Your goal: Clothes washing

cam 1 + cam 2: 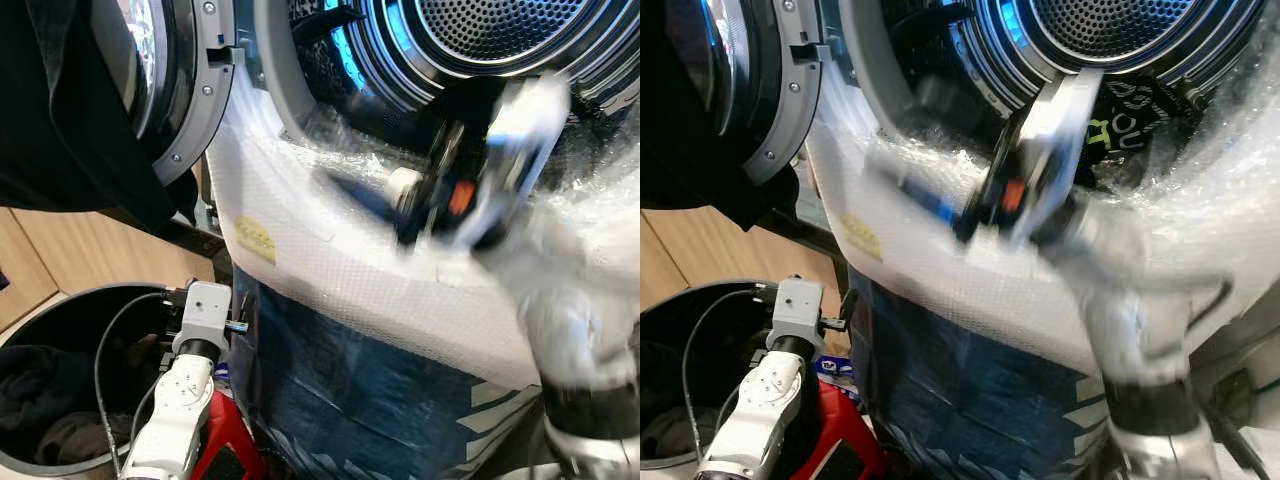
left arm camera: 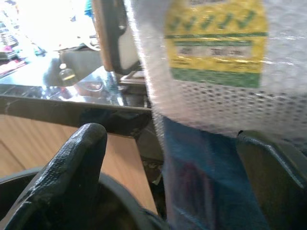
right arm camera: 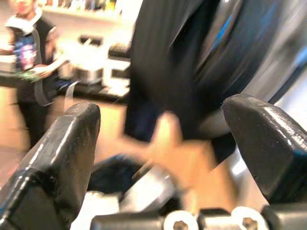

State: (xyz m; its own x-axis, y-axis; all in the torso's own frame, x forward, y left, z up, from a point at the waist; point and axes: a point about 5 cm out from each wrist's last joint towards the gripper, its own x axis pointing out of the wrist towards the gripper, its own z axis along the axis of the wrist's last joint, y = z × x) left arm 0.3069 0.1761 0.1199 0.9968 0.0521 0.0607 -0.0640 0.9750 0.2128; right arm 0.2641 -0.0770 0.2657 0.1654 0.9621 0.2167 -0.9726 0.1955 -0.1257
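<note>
Head views: open washer (image 1: pixel 420 60) up top, wrapped in bubble wrap (image 1: pixel 330 250), door (image 1: pixel 170 80) swung left, dark cloth (image 1: pixel 60 110) draped over it. Right gripper (image 1: pixel 440 200) blurred, raised at the drum's lower rim. Low left, bin (image 1: pixel 60 300) holding dark clothes (image 1: pixel 30 385). Left wrist: left gripper (image 2: pixel 168 177) spread wide, empty, near a yellow label (image 2: pixel 216 43). Right wrist: fingers (image 3: pixel 57 148) wide apart, holding nothing; person (image 3: pixel 29 62) far off.
</note>
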